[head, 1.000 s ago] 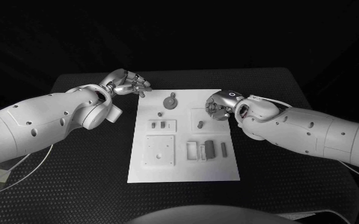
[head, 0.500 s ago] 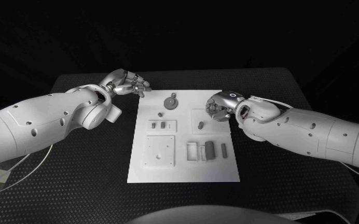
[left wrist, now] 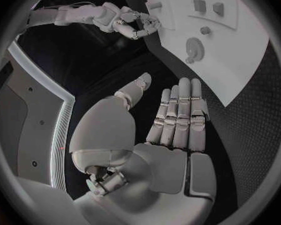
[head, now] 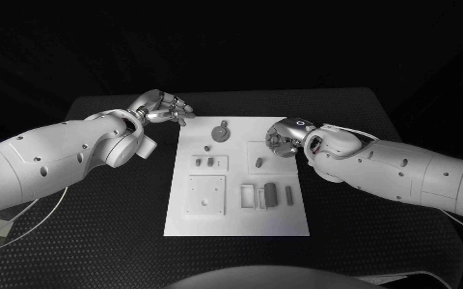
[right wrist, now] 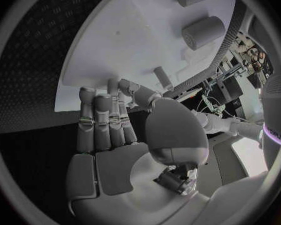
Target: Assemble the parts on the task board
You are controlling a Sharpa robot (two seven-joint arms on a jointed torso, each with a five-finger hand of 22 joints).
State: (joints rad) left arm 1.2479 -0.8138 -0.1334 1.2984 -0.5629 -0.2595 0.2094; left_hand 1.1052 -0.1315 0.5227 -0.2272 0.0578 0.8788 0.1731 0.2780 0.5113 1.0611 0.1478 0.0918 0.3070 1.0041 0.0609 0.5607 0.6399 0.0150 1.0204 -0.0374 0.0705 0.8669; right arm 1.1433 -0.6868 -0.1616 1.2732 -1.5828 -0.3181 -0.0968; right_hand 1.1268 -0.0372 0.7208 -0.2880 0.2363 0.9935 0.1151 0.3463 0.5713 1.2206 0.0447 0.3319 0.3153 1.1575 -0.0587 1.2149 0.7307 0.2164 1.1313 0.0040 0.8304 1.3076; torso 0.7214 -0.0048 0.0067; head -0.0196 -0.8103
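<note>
A white task board (head: pixel 236 215) was seen at the centre of the black surface (head: pixel 366 235), small grey parts (head: pixel 270 192) scattered on it. The left hand (head: pixel 166 108) at 10 o'clock and right hand (head: pixel 282 138) at 2 o'clock were released, nothing held. The parts were judged light, rigid, best pinched by their sides.

**Off-task items**

A black table (head: pixel 366 112) with a fine dotted texture fills the middle of the head view, its far corners rounded, darkness behind it at 12 o'clock. A thin pale cable (head: pixel 34 219) loops over the table surface at about 8 o'clock, running toward a small pale object (head: pixel 5 225) at the picture's edge; what that object is cannot be told. The same dotted table surface (left wrist: pixel 256 110) shows in the left wrist view, and again in the right wrist view (right wrist: pixel 34 40).
</note>
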